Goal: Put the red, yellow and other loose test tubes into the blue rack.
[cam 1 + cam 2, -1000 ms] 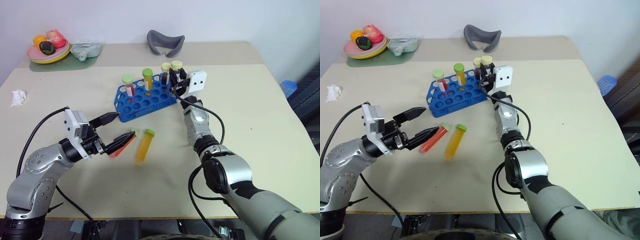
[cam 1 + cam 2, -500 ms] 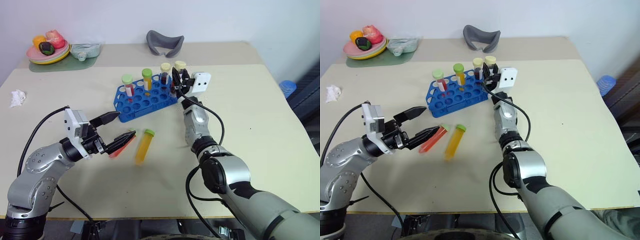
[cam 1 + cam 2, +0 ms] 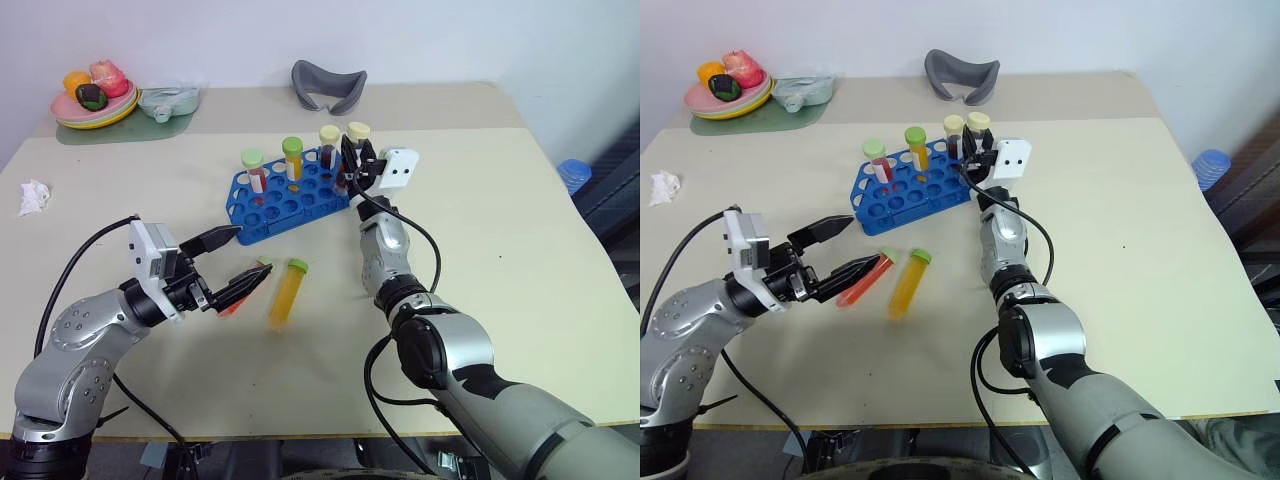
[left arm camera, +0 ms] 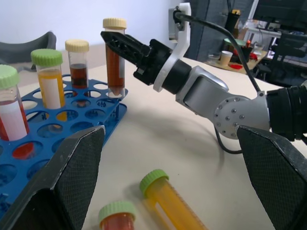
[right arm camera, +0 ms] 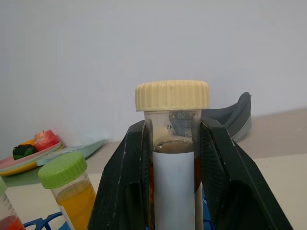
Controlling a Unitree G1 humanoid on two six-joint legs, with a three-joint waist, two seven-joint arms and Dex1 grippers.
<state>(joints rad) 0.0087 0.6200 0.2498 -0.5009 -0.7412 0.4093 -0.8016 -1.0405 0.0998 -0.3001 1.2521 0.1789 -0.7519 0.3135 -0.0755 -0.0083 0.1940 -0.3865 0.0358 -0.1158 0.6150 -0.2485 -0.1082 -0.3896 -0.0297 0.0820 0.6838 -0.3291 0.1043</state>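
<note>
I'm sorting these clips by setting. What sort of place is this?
Probably a lab or office test bench: a beige table carries a blue plastic test-tube rack, and the left wrist view shows cluttered desks behind.

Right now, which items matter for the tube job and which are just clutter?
Job: blue rack, brown tube in the right gripper, loose red tube, loose yellow tube.
Clutter: fruit plate, grey headrest, crumpled tissue.

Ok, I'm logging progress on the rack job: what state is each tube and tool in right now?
Brown tube: upright at the blue rack, gripped.
Right tool: shut on the brown tube.
Left tool: open, empty.
Red tube: lying loose on the table.
Yellow tube: lying loose beside it.
</note>
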